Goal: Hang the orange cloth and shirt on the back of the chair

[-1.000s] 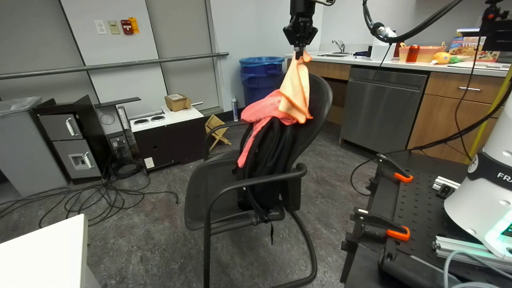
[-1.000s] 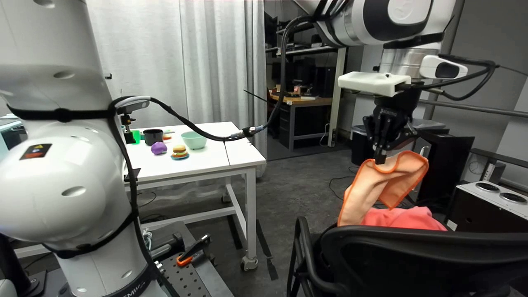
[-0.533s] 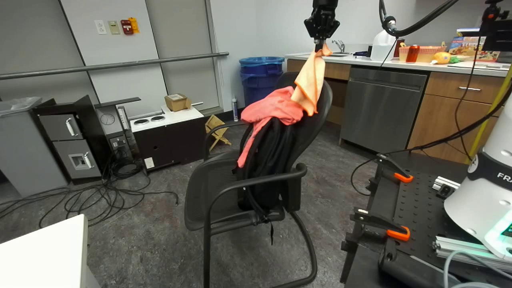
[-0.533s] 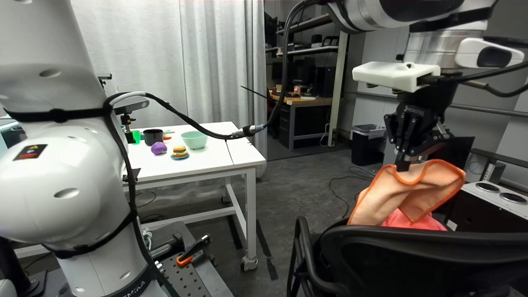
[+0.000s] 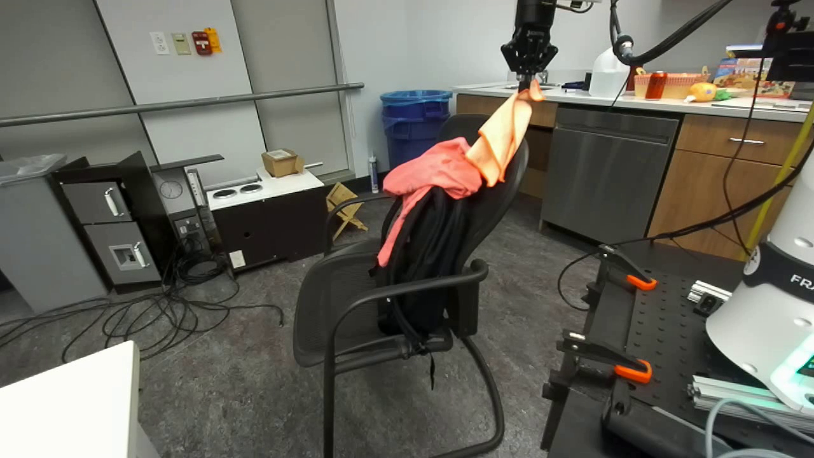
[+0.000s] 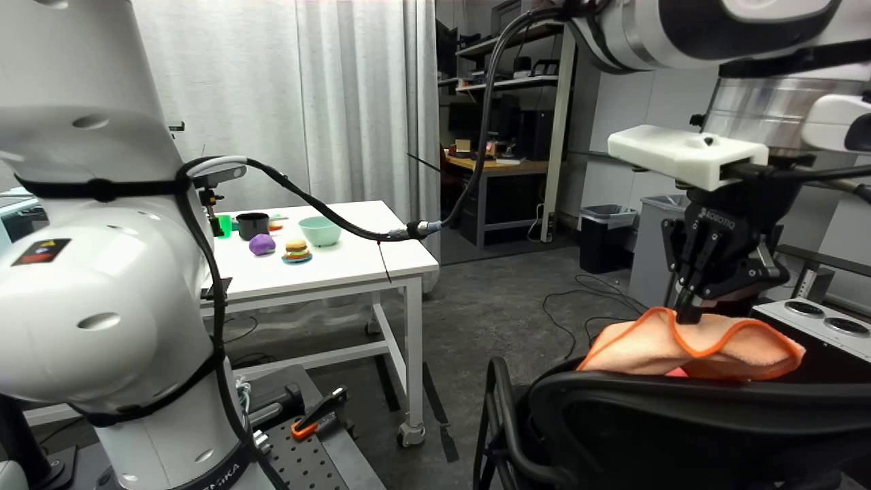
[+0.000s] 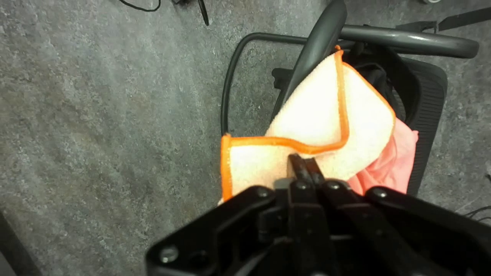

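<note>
The black chair (image 5: 343,305) stands in front, a pink shirt (image 5: 432,170) over the bag (image 5: 425,254) at its backrest (image 5: 489,207). Above the backrest, the fingers (image 6: 689,314) grip the upper edge of the orange cloth (image 5: 502,133), its lower end hanging on the seat side beside the shirt. Beyond stand a blue bin (image 5: 413,130) and a counter (image 5: 674,107).

Wrist view down past the hand (image 7: 305,168), exterior views beside and close behind the chair (image 6: 680,425), common to all.

chair (image 6: 701,425) cut off below in both exterior views
</note>
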`<state>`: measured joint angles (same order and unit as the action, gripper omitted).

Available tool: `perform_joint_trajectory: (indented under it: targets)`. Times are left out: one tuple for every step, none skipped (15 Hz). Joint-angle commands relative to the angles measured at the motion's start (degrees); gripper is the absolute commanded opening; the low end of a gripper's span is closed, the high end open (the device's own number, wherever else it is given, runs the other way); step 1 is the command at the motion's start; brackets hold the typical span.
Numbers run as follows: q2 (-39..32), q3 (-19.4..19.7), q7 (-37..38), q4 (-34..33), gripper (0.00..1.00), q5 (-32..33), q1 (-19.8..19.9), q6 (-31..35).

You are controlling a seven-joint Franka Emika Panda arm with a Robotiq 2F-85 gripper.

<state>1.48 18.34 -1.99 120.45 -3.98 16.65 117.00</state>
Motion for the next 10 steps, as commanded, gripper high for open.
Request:
perform_joint_trajectory:
  targets:
    - [-2.16, 0.03, 1.15, -0.62, 0.10, -0.82, 0.60, 0.43]
    - [-2.52, 0.01, 1.45, -0.61, 0.27, -0.76, 0.63, 0.32]
    - [-2.84, -0.01, 1.75, -0.66, 0.34, -0.76, 0.64, 0.25]
    - [-3.04, -0.01, 1.84, -0.69, 0.41, -0.87, 0.66, 0.21]
    - [-3.21, -0.02, 1.88, -0.73, 0.48, -0.90, 0.68, 0.13]
    - [-3.34, -0.02, 1.90, -0.77, 0.57, -0.93, 0.70, 0.11]
    - [-3.42, -0.01, 1.95, -0.81, 0.63, -0.92, 0.72, 0.08]
    - [-3.46, -0.02, 2.00, -0.86, 0.72, -0.94, 0.72, -0.01]
    - [-3.46, -0.04, 1.97, -0.90, 0.79, -0.98, 0.71, -0.02]
    - [-3.41, -0.07, 1.88, -0.96, 0.87, -1.09, 0.69, -0.01]
